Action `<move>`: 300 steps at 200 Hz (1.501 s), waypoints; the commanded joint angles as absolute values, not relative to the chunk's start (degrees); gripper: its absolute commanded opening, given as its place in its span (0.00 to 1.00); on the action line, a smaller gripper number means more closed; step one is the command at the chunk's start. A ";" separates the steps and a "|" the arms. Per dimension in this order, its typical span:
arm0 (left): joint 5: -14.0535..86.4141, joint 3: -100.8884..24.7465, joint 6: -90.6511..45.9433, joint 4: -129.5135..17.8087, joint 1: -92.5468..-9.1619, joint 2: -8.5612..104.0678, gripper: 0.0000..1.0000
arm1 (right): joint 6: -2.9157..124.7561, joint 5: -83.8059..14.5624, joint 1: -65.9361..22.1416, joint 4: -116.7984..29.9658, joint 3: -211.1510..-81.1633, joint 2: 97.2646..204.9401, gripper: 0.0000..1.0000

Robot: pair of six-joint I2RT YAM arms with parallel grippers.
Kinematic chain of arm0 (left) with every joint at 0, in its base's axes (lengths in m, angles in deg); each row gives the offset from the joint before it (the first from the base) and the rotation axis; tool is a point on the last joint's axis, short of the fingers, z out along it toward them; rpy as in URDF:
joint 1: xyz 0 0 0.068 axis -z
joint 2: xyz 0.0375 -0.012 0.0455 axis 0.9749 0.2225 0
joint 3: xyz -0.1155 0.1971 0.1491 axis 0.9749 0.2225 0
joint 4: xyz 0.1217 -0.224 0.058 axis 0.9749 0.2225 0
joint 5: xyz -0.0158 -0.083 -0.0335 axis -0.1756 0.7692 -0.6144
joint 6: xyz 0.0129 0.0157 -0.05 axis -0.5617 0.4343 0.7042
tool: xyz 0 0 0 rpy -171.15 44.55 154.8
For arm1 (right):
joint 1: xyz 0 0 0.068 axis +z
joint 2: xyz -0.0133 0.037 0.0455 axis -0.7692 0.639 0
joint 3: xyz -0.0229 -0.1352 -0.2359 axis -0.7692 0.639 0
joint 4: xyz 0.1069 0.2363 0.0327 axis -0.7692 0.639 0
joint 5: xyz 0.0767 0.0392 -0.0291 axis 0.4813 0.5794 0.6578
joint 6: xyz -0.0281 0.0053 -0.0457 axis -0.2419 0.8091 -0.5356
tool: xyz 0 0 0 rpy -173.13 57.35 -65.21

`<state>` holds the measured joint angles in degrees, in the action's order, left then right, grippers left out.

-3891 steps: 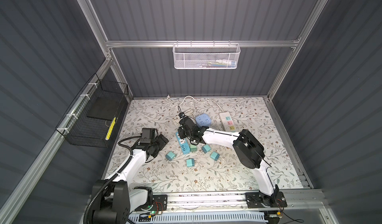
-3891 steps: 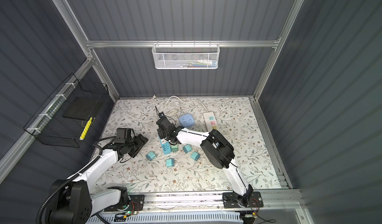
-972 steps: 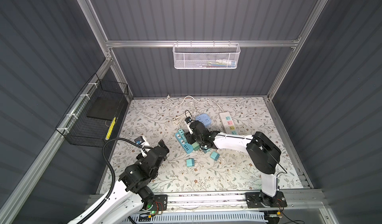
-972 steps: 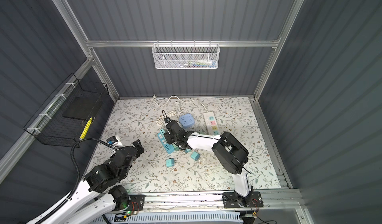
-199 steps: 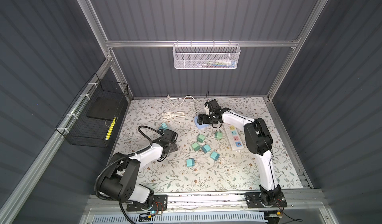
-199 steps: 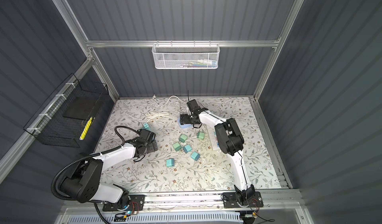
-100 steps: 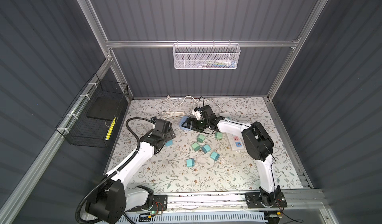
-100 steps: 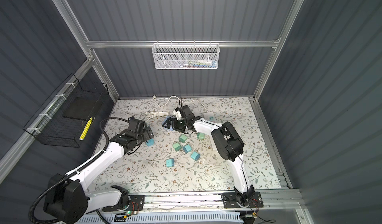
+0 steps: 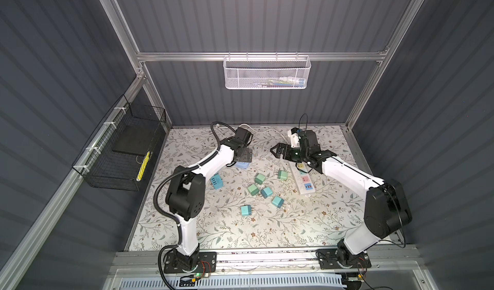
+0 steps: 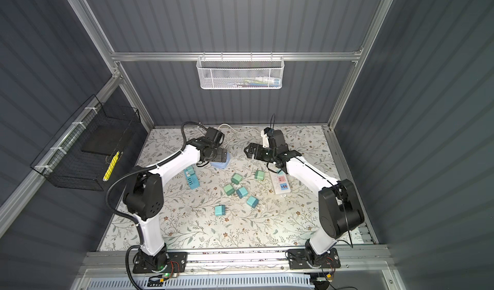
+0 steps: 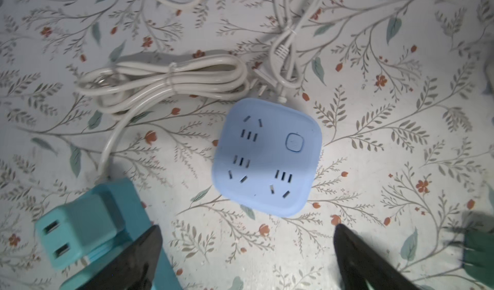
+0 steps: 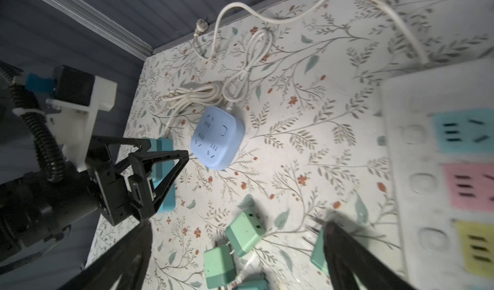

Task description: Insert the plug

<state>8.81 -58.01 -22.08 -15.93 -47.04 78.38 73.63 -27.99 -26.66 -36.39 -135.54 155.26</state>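
Observation:
Several green and teal plugs [image 9: 259,179] [image 10: 236,178] [image 12: 244,232] lie loose mid-mat. One teal plug [image 11: 74,227] sits in the teal power strip [image 9: 216,181] [image 10: 192,180]. My left gripper [image 9: 244,155] [image 10: 219,155] [image 11: 247,231] hangs open and empty just over the near edge of the light blue socket cube [image 9: 242,165] [image 11: 267,155] [image 12: 216,137]. My right gripper [image 9: 280,152] [image 10: 252,151] [image 12: 235,232] is open and empty, raised above the mat between the cube and the white power strip [image 9: 303,180] [image 10: 280,181] [image 12: 438,168].
White cords [image 11: 165,80] [image 12: 240,69] coil on the mat behind the cube. A black wire basket [image 9: 120,155] hangs on the left wall and a white mesh basket [image 9: 266,73] on the back wall. The two grippers face each other at close range.
My left gripper has swung back and to the right, over the blue cube, and opened a little wider. My right gripper has drawn back to the right, away from the cube.

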 commanded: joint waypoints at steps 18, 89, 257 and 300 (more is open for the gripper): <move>10.68 -66.20 -32.65 -10.50 -47.35 86.75 1.00 | 68.81 -30.95 -26.89 -32.77 -132.16 151.36 0.99; 8.35 -77.02 -34.16 -16.39 -48.22 94.73 0.89 | 66.89 -30.71 -27.69 -32.90 -131.14 151.32 0.99; 24.83 -71.56 -36.38 -23.39 -44.60 98.85 0.58 | 67.65 -29.64 -28.70 -33.43 -128.79 150.27 0.99; 26.42 -62.17 -36.80 -28.41 -42.56 93.52 0.64 | 67.25 -30.31 -28.84 -32.75 -129.49 149.13 0.99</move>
<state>23.26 -65.29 -36.41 -26.66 -43.06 95.56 68.04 -29.71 -28.54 -33.97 -128.85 150.94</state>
